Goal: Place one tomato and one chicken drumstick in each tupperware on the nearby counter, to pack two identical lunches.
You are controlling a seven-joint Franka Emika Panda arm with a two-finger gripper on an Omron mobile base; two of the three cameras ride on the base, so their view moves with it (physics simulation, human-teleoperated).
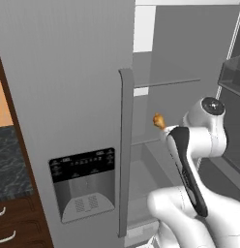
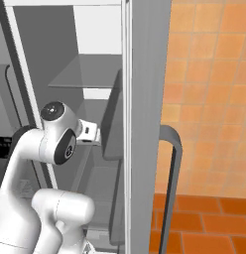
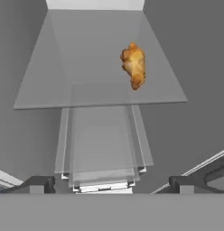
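Observation:
A golden-brown chicken drumstick (image 3: 133, 65) lies on a glass shelf (image 3: 50, 85) inside the open fridge, up and to the right in the hand view. My gripper (image 3: 111, 185) is open and empty, its two dark fingertips (image 3: 41, 184) spread wide, well short of the drumstick. From the left base view the drumstick (image 1: 159, 120) pokes out just left of my white forearm. A strip of the black marbled counter (image 1: 8, 164) runs along the left edge there. The tomato and the tupperware are out of view.
The shut fridge door carries a dispenser panel (image 1: 83, 184) and a long grey handle (image 1: 125, 150). The open door with its bins (image 1: 233, 77) stands to the right of the arm. A clear fridge drawer (image 3: 102, 153) lies below the shelf. An orange tiled wall (image 2: 209, 74) is on the right.

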